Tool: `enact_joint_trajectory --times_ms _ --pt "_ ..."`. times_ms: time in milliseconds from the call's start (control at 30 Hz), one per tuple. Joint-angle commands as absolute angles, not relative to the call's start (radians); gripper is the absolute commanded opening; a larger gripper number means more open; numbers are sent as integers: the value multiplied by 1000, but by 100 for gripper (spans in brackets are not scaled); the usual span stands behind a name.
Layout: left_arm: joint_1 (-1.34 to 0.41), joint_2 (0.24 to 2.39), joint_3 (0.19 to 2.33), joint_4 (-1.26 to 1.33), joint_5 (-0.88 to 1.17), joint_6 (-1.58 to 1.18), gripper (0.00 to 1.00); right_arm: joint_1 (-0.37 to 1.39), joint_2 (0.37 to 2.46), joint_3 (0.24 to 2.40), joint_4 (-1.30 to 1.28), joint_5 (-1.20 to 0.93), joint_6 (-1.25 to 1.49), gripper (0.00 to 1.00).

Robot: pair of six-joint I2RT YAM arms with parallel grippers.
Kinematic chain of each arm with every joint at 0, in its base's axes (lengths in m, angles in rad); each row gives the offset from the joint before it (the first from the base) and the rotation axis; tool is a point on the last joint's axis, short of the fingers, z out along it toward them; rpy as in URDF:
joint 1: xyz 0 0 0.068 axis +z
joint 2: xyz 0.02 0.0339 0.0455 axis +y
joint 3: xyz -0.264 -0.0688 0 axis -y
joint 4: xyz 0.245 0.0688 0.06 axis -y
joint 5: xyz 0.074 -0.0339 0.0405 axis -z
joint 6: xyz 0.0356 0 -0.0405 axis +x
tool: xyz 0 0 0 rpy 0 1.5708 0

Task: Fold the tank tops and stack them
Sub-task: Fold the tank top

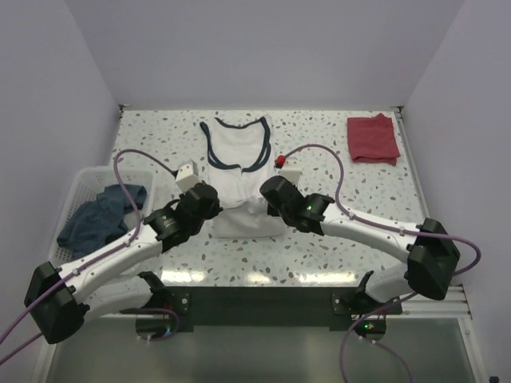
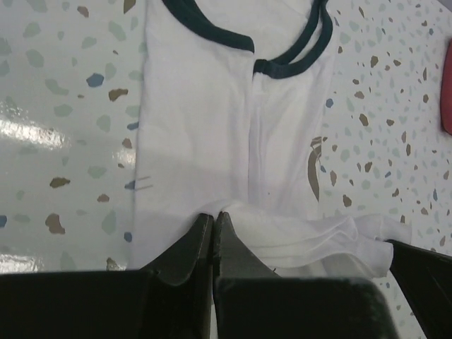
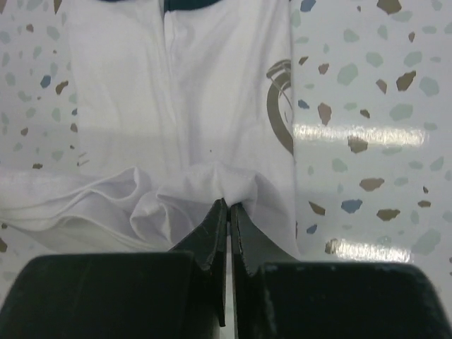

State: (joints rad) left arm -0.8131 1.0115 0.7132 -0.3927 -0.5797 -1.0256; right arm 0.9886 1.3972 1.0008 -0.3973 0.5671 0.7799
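Note:
The white tank top [image 1: 237,167] with navy trim lies in the middle of the table, folded lengthwise into a narrow strip, neck at the far end. Its near hem is bunched and lifted. My left gripper [image 1: 209,197] is shut on the hem's left part, pinching white cloth [image 2: 233,212] at its tips [image 2: 214,215]. My right gripper [image 1: 267,191] is shut on the hem's right part [image 3: 233,187], cloth puckered at its tips [image 3: 229,203]. The white tank top [image 3: 176,92] shows part of a printed mark near its right edge. The dark red tank top [image 1: 372,138] lies folded at the far right.
A white basket [image 1: 80,191] at the left edge holds crumpled blue cloth [image 1: 104,211]. A small red part [image 1: 281,161] sits on my right gripper's wrist camera. The speckled table [image 1: 319,136] ends at grey walls behind and on both sides.

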Motion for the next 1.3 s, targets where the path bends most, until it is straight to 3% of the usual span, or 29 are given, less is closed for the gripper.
enact_joint_trajectory --times_ms 0,267,333,367,400,433,467,567,800,1033,1267 --pt "-694 1101 800 -213 -487 -871 0 910 1471 1116 -295 514 674 0" --pt "-398 1431 955 -15 -264 -756 0 697 1858 1425 -271 318 565 0" --pt "-351 1569 1021 55 -186 -727 0 655 1940 1537 -279 281 551 8" --pt "-339 1615 1047 48 -175 -718 11 643 1975 1575 -313 267 545 24" --pt "-330 1688 1080 51 -152 -710 25 634 2033 1633 -327 241 540 32" --pt "-312 1713 1084 99 -131 -700 47 614 2048 1647 -333 229 541 40" --pt "-301 1730 1089 115 -112 -692 56 606 2052 1652 -330 222 541 51" --pt "-269 1734 1094 156 -64 -686 70 597 2017 1621 -304 230 535 64" --pt "-259 1605 1066 55 -142 -721 70 606 1899 1496 -270 256 538 63" --pt "-259 1641 1049 2 -152 -770 61 607 2026 1607 -267 169 433 63" --pt "-262 1729 1049 34 -84 -790 52 603 2157 1719 -330 210 379 57"
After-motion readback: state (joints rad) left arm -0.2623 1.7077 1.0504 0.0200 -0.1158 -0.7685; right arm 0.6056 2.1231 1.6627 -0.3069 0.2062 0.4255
